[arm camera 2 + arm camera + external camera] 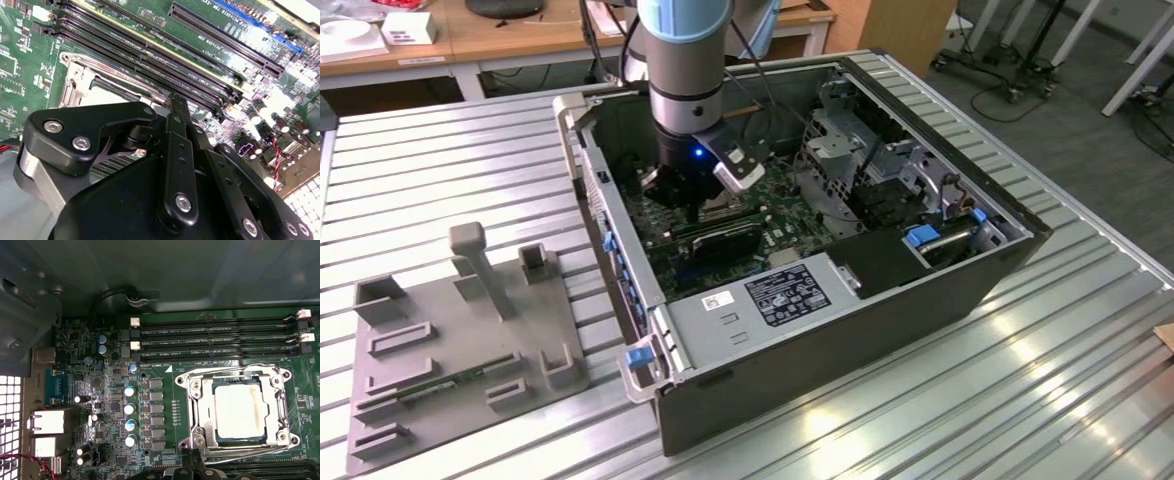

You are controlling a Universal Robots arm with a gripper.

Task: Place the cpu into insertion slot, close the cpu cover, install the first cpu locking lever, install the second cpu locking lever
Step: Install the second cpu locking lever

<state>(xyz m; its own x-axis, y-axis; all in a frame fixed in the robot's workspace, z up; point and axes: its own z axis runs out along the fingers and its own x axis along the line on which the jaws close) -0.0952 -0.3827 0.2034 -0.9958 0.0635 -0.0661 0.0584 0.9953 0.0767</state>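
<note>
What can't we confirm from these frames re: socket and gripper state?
- Gripper fingertips: in the second wrist view its own black body hides where they end, so open or shut is unclear.
- Insertion slot: second wrist view, mostly behind the gripper.
- Locking levers: first wrist view shows the cpu seated under the cpu cover, but the thin wires are too fine to judge latched.

**Metal, plastic and gloss**

The cpu (239,412) is showing a pale matt metal top with a brownish smear; the cpu cover (200,412) is gleaming as bright steel; the gripper (178,107) is looking like matt black plastic with shiny screws
</note>
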